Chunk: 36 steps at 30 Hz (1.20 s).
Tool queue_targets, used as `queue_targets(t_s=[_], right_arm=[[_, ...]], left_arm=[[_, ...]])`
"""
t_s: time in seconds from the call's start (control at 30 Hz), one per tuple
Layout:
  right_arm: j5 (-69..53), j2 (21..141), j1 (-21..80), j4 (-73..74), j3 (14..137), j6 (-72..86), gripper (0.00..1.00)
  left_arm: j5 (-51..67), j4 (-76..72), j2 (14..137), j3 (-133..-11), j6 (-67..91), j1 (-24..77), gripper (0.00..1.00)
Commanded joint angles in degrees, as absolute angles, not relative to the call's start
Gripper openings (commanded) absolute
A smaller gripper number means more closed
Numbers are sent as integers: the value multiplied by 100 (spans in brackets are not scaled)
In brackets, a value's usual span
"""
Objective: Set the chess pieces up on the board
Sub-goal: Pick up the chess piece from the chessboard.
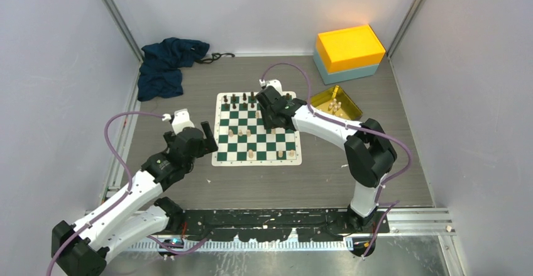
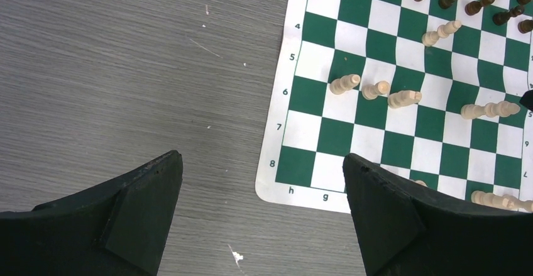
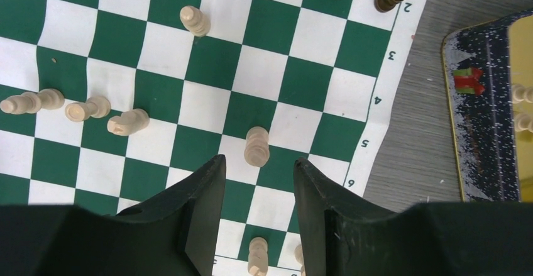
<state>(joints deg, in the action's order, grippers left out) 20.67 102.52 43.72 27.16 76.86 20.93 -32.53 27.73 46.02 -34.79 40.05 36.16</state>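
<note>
Plainly, right end effector [image 3: 259,160] released beside cream piece [image 3: 256,144] on board [image 3: 264,75]; left end effector [image 2: 262,156] released

One board [image 1: 264,145], one tray [image 1: 350,105], one cloth [image 1: 164,68]

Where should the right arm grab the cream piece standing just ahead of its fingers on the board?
Grip the cream piece on its body below the head, coming straight down from above with the right arm's fingers either side. It stands upright and slim, and the board squares left and right of it are free, so the open fingers should fit there.
</note>
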Motion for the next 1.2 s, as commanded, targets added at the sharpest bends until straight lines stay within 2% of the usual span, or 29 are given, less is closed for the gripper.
queue_targets(t_s=[0.0,0.67,0.8,0.93,1.17], right_arm=[[1929,10290,4323,2390,7649,2118,50],[1651,10659,4160,2111,7490,2139,46],[1624,10648,4151,2080,7463,2159,35],[1621,10628,4155,2096,7462,2168,18],[1643,10395,4166,2188,7471,2158,7]], left_arm=[[-3445,2465,4639,-3520,3973,3639,100],[-3454,2200,4938,-3475,3955,3643,100],[-3463,2162,4965,-3463,3947,3639,100],[-3457,2150,4997,-3460,3955,3639,100],[-3463,2193,4927,-3457,3964,3640,100]])
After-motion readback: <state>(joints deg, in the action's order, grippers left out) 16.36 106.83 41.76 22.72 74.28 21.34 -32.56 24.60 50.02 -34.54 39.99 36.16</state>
